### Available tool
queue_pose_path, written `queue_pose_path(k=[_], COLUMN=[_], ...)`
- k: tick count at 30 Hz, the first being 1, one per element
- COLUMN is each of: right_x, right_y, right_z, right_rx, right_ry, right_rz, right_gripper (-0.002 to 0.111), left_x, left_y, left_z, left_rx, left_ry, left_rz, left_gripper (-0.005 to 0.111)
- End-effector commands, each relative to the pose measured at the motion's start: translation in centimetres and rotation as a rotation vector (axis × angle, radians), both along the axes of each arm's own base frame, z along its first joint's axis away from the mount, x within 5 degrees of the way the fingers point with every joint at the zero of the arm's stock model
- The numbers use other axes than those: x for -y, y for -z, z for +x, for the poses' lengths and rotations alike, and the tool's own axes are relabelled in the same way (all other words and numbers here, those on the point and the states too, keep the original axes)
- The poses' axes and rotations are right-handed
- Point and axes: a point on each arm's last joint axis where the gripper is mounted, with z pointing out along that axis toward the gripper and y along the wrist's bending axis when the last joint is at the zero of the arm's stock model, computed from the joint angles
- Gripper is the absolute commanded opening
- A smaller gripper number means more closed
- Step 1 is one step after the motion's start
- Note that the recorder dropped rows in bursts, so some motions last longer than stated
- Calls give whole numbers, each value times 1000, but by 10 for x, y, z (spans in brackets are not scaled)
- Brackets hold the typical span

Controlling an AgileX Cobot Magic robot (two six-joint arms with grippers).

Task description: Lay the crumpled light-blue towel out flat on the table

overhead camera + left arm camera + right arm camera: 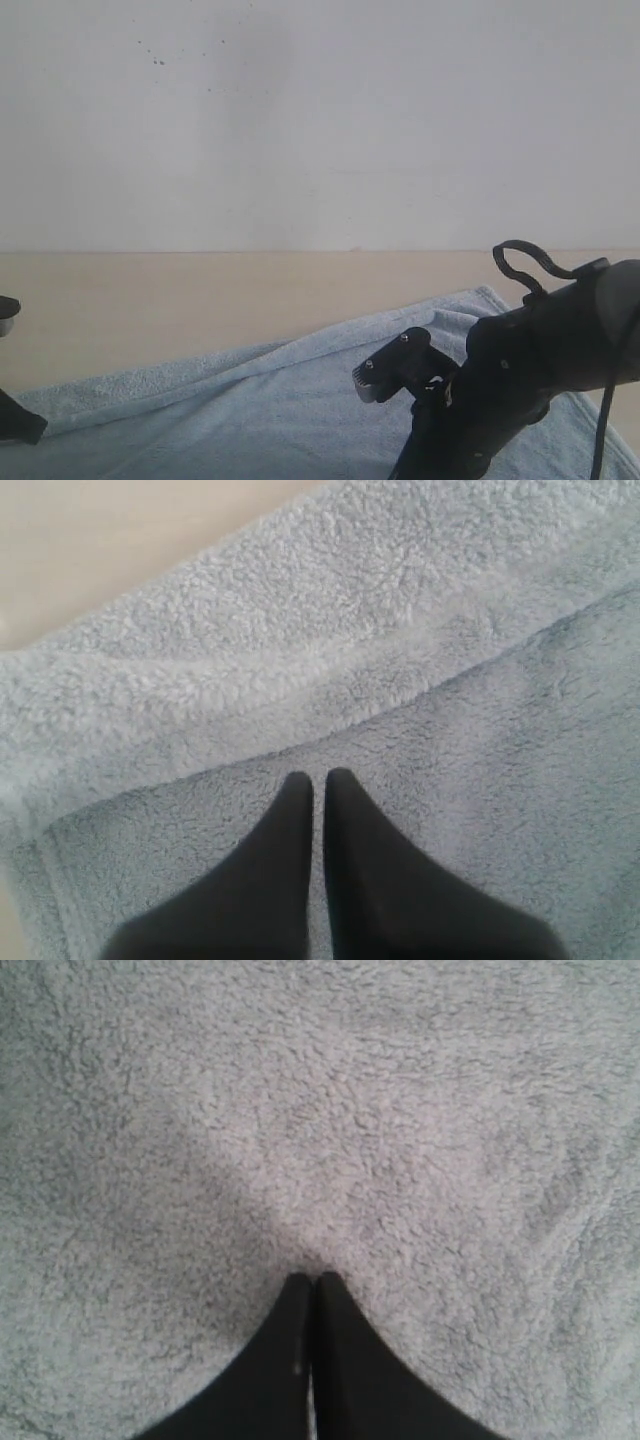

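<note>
The pale light-blue fluffy terry towel [250, 400] lies on the wide, smooth light-beige table [150, 300]. In the exterior view its visible length runs side to side, and its far edge and a soft fold ridge beside it slant up toward a corner on the right. The black left gripper [315, 777] has its tapered jaws clenched together, no cloth visibly pinched, tips over the towel just short of that ridge. The black right gripper [315, 1278] is likewise clenched on nothing, over flat pile.
</note>
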Motion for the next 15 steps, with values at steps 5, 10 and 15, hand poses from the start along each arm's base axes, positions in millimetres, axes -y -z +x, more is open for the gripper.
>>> queue_pose_path(k=[5, 10, 15], right_x=[0, 0, -1], right_y=[10, 11, 11], right_z=[-1, 0, 0], right_rx=[-28, -27, -25], right_ry=[-14, -19, -19], right_rz=[-22, -23, -22], right_gripper=[0, 0, 0], left_x=[0, 0, 1], left_y=[16, 24, 28], left_z=[4, 4, 8], left_rx=[-34, -57, -34], left_ry=[-11, -18, -13], left_rz=[-7, -11, -18], left_gripper=[4, 4, 4])
